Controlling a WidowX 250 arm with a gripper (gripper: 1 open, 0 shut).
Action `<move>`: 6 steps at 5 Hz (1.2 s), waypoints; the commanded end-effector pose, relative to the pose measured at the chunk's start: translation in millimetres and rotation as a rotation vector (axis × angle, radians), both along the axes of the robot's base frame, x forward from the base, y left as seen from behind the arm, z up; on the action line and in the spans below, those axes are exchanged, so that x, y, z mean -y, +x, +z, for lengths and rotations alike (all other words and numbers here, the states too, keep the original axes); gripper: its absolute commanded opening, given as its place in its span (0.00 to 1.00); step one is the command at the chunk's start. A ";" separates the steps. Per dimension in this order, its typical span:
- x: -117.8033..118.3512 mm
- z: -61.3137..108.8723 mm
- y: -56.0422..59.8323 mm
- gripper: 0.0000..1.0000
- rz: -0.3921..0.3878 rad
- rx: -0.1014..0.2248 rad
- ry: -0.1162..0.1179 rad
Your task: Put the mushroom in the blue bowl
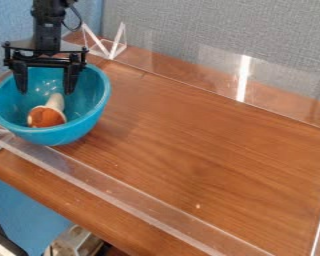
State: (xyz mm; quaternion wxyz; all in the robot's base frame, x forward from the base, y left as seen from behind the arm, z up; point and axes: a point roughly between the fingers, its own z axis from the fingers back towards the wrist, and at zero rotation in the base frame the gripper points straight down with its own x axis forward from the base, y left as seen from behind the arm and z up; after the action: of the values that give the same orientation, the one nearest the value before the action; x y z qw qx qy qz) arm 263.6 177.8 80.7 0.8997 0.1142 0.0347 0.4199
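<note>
Your glossy turquoise blue bowl (80,112) holds one mushroom (47,113) (orange-brown rounded cap, short white stem), lying tilted inside. Your gripper (45,79) hangs above it, jaws spread, grasping nothing.

Blue bowl (83,108): large, round, turquoise, glossy, deep, smooth walls; stands upright on wooden table at far left, near table edge.
Mushroom (45,115): small, orange-brown rounded cap, short white stem; lies tilted on side inside bowl, on bottom, stem pointing up-right.
</note>
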 end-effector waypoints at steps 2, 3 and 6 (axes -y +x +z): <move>-0.7 26.9 8.9 1.00 -0.002 0.090 0.040; -0.5 26.5 9.9 1.00 0.001 0.095 0.038; 0.0 25.3 13.0 1.00 0.010 0.109 0.035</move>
State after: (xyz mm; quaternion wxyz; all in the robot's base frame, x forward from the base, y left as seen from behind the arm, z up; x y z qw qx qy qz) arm 268.2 176.3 80.2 0.8964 0.1055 0.0232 0.4299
